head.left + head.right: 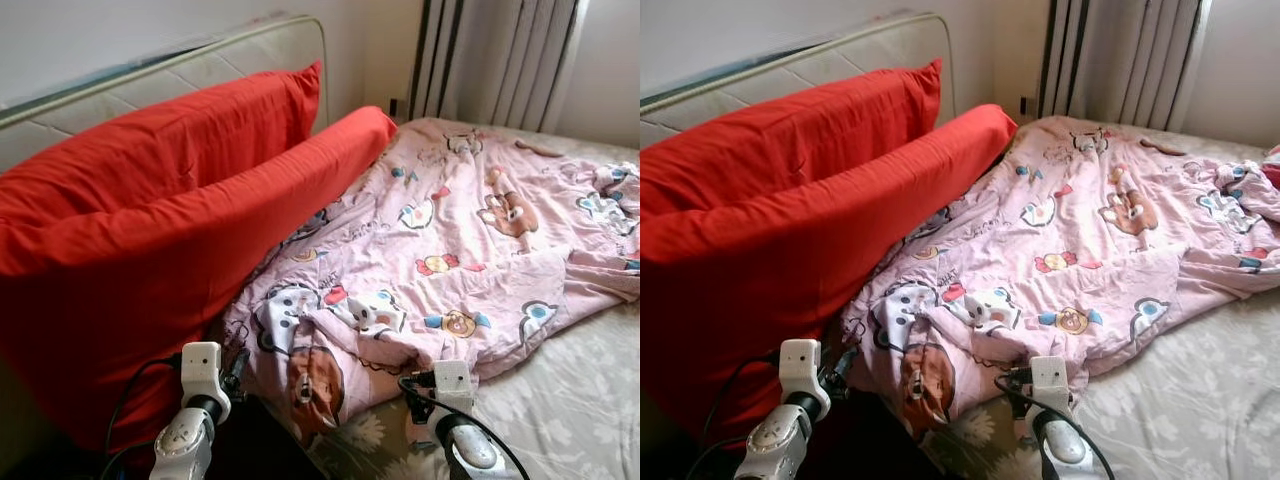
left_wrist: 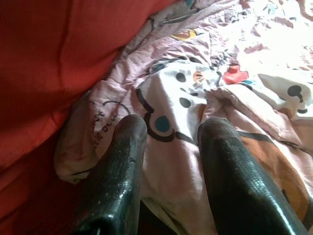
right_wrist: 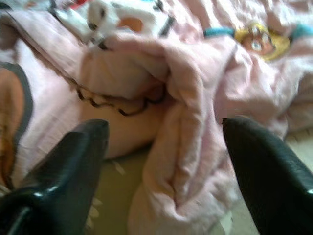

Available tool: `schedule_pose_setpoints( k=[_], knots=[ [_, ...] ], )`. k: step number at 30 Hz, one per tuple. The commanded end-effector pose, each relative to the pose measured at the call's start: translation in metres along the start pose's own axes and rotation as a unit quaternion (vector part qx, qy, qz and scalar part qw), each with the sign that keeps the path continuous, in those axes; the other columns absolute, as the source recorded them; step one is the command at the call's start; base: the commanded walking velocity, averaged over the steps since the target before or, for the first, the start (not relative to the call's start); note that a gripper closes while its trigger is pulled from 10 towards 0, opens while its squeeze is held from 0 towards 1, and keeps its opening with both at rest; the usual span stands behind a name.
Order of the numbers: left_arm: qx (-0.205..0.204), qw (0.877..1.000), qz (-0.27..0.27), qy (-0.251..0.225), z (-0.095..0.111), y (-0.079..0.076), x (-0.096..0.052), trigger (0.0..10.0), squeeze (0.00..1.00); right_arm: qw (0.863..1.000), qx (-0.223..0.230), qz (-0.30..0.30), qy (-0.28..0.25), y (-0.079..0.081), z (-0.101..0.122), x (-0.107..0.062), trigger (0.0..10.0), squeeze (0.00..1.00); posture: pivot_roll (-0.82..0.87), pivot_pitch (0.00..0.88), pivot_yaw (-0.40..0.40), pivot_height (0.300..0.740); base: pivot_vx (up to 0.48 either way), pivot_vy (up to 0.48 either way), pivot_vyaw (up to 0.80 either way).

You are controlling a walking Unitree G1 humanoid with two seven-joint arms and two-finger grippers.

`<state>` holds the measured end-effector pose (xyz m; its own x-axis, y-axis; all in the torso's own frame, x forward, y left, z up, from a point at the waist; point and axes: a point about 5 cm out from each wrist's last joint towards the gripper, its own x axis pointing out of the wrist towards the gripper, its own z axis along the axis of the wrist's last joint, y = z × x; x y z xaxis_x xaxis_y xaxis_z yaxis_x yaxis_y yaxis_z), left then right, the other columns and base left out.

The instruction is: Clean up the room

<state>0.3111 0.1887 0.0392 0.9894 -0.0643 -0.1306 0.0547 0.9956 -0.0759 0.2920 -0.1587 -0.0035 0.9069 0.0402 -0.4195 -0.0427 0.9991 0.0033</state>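
A crumpled pink cartoon-print blanket [image 1: 450,230] lies spread over the bed. Its near edge is bunched and folded over on the floral sheet [image 1: 570,400]. My left gripper [image 1: 235,372] is above the blanket's near left corner, right beside the big red pillow [image 1: 130,230]. In the left wrist view its fingers [image 2: 120,166] stand apart over the printed fabric [image 2: 181,98]. My right gripper [image 1: 418,388] is at the blanket's near edge. Its fingers [image 3: 73,156] are wide apart, with a thick fold of blanket [image 3: 186,147] ahead between them.
Two long red pillows lean against the padded headboard [image 1: 200,70]; the farther one [image 1: 335,150] reaches toward the corner. Grey curtains [image 1: 500,60] hang behind the bed. Bare sheet shows at the near right.
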Motion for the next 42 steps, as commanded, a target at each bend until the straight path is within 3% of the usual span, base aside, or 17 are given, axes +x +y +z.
schedule_pose_setpoints(
  k=[1,14,30,42],
  knots=[
    [0.005,1.0,-0.003,-0.003,0.004,0.003,0.001,10.0,0.0,1.0,0.009,-0.003,0.018,0.003,-0.004,0.0,10.0,0.0,-0.05,0.184,0.076,0.633,0.0,0.0,0.0],
    [0.005,1.0,-0.005,-0.016,-0.001,0.005,-0.011,10.0,0.0,1.0,0.01,-0.013,0.015,0.001,-0.001,0.001,10.0,0.0,-0.01,0.26,0.07,0.633,0.0,0.0,0.0],
    [0.021,0.995,-0.027,-0.093,0.035,-0.005,-0.011,10.0,0.0,1.0,0.0,-0.017,-0.014,0.012,0.018,0.008,10.0,0.0,0.03,0.367,0.056,0.633,0.0,0.0,0.0],
    [0.019,0.997,-0.021,-0.076,0.029,-0.004,-0.027,10.0,0.0,0.997,-0.017,-0.071,0.017,0.004,0.011,0.007,10.0,0.0,0.04,0.394,0.051,0.633,0.0,0.0,0.0]
  ],
)
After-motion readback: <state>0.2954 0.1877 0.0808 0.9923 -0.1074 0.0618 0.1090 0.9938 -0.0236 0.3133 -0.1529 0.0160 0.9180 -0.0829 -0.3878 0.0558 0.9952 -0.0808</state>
